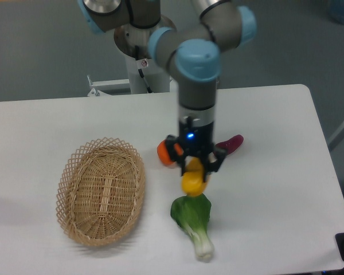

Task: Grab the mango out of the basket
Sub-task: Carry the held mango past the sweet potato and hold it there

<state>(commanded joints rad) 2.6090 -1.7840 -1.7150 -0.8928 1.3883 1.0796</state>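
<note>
Lying nearest: the bok choy (193,222) rested on the white table (275,195), leaves toward the arm, pale stalk toward the front edge.
Basket: the wicker basket (101,191) sat at the left of the table, oval, with nothing visible inside it, well apart from the gripper.
Mango: the yellow mango (194,181) hung off the table, clear of the basket and to its right, just above the leafy end of the bok choy in the camera view; its upper part was hidden between the fingers.
Gripper: the gripper (194,171) pointed down at a tilt and was clenched on the mango, its dark fingers (211,162) pressing the fruit from both sides, a small blue light glowing on its body above.
Orange: the orange (167,153) lay on the table just left of the gripper, partly covered by it; whether they touched could not be told.
Sweet potato: the purple-red sweet potato (231,144) lay just right of the gripper, partly hidden behind it, slanting up to the right.
Arm: the grey arm (196,74) with light blue joint caps rose from the gripper toward the far edge of the table.
Base: the arm's mount (139,40) stood beyond the far edge, over a dark grey floor.
</note>
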